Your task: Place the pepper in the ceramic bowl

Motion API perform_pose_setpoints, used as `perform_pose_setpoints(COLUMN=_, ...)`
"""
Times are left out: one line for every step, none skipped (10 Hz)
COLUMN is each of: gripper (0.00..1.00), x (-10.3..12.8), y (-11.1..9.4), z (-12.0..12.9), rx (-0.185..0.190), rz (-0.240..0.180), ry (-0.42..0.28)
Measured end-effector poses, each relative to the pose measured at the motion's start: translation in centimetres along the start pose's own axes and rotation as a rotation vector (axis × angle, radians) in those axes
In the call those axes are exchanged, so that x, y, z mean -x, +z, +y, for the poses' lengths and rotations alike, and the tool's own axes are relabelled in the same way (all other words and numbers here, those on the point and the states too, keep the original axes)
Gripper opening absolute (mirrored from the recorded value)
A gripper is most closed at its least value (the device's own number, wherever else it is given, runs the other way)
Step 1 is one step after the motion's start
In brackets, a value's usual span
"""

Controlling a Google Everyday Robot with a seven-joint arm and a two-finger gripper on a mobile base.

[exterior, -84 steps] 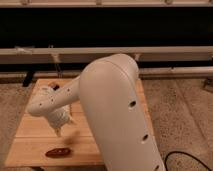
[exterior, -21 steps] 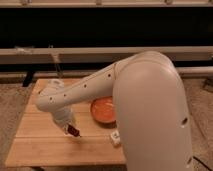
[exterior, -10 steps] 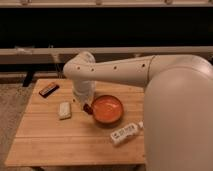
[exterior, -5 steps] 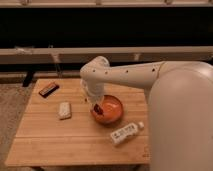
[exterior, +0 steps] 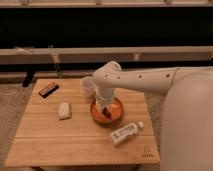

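While over bowl:
Gripper [exterior: 105,108]: above round orange ceramic bowl [exterior: 117,112]
Jaws: releasing small dark red pepper [exterior: 106,114]

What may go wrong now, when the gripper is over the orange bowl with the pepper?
The gripper hangs above the ceramic bowl with the pepper at its tip. The pepper may stick to the fingers at release. The arm stands close to the pale cup and might knock it when it lifts away.
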Motion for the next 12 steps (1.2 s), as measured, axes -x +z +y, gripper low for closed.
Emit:
perform_pose_setpoints(gripper=0.89, x=0.5, y=-0.1, z=0.1, rx=0.001, rz=-0.003, ry=-0.002)
perform_pose_setpoints(gripper=0.89, x=0.9, y=-0.1, z=0.3, rx=0.002, rz=-0.002, ry=-0.005)
perform_pose_setpoints(gripper=0.89, x=0.7, y=0.0, z=0.2, rx=0.001, rz=0.0, ry=-0.008)
perform_pose_setpoints(gripper=0.89, x=0.3, y=-0.1, z=-0.2, rx=-0.002, rz=0.002, ry=-0.006)
perform_pose_setpoints(gripper=0.89, x=-0.2, y=-0.1, z=-0.6, rx=-0.003, rz=0.001, ry=-0.003)
perform_pose_setpoints(gripper=0.89, x=-0.3, y=-0.2, z=-0.8, rx=-0.003, rz=-0.003, ry=-0.002)
perform_pose_setpoints(gripper=0.89, x=0.1, y=-0.3, z=-0.6, rx=-0.002, rz=-0.006, ry=-0.004)
perform_pose_setpoints(gripper=0.89, x=0.5, y=-0.2, z=-0.2, rx=-0.001, rz=-0.008, ry=-0.007)
perform_pose_setpoints(gripper=0.89, x=0.8, y=-0.2, z=0.0, rx=-0.001, rz=-0.007, ry=-0.009)
perform_pose_setpoints(gripper=0.89, x=0.3, y=-0.2, z=-0.4, rx=-0.004, rz=-0.003, ry=-0.006)
perform_pose_setpoints(gripper=0.89, x=0.1, y=-0.3, z=-0.7, rx=-0.006, rz=-0.003, ry=-0.005)
perform_pose_setpoints(gripper=0.89, x=0.0, y=-0.3, z=-0.8, rx=-0.006, rz=-0.005, ry=-0.004)
